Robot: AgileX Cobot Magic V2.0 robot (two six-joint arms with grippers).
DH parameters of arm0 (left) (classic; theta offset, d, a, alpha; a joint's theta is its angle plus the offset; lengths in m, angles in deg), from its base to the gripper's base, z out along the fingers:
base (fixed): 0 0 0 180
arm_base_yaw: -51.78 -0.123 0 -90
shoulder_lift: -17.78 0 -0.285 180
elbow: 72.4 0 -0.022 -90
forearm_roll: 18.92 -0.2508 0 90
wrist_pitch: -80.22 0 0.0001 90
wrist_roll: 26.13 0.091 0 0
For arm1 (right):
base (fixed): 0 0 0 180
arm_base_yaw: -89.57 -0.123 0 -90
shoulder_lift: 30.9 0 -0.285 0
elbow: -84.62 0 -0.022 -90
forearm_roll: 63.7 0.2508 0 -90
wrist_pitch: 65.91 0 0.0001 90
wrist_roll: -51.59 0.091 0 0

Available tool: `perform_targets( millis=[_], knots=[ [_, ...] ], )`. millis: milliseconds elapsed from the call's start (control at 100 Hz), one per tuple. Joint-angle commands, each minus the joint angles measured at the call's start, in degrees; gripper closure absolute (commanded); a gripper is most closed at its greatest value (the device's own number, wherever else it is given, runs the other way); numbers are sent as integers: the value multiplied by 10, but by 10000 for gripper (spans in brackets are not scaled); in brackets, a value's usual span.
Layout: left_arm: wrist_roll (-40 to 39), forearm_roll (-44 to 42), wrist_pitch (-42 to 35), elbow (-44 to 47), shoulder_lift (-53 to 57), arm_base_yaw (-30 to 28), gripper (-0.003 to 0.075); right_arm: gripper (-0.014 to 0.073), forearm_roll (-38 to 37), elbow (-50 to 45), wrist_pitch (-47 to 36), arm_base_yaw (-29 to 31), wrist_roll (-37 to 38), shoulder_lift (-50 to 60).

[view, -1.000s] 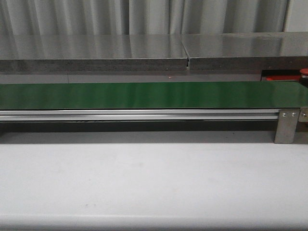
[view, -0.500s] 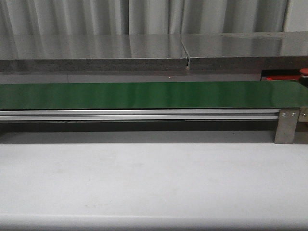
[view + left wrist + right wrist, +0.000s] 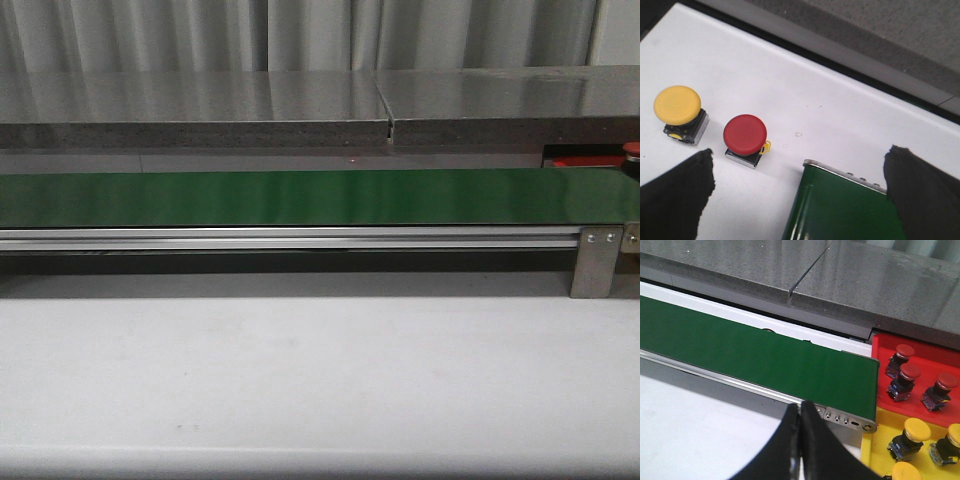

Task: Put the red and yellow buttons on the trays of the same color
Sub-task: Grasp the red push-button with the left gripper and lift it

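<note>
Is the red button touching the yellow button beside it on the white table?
Apart. The left wrist view shows white table between the red button and the yellow button.

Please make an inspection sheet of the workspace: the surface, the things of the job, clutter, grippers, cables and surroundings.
Surface: white table; long green belt across it on a metal rail.
Job's things: yellow button and red button stand side by side on the white surface near the belt's end. Red tray holds three red buttons; yellow tray holds at least three yellow ones, beside the belt's other end.
Clutter: nothing seen.
Grippers: left gripper open, fingers wide apart above the belt end, holding nothing. Right gripper shut, fingers together, empty.
Cables: nothing seen.
Surroundings: grey shelf behind the belt, pale curtain beyond.
</note>
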Motion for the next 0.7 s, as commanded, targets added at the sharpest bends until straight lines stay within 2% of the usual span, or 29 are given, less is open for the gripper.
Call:
perform_targets(
  millis=[0, 320, 690],
  knots=[
    [-6, 14, -13, -31, 7, -6, 80, 710, 13, 14, -37, -2, -4, -1],
    [-6, 22, -55, -35, -46, -26, 80, 710, 13, 14, -37, -2, -4, -1],
    [-6, 32, -42, -103, -100, -28, 81, 710, 13, 14, -37, -2, -4, -1]
  ],
)
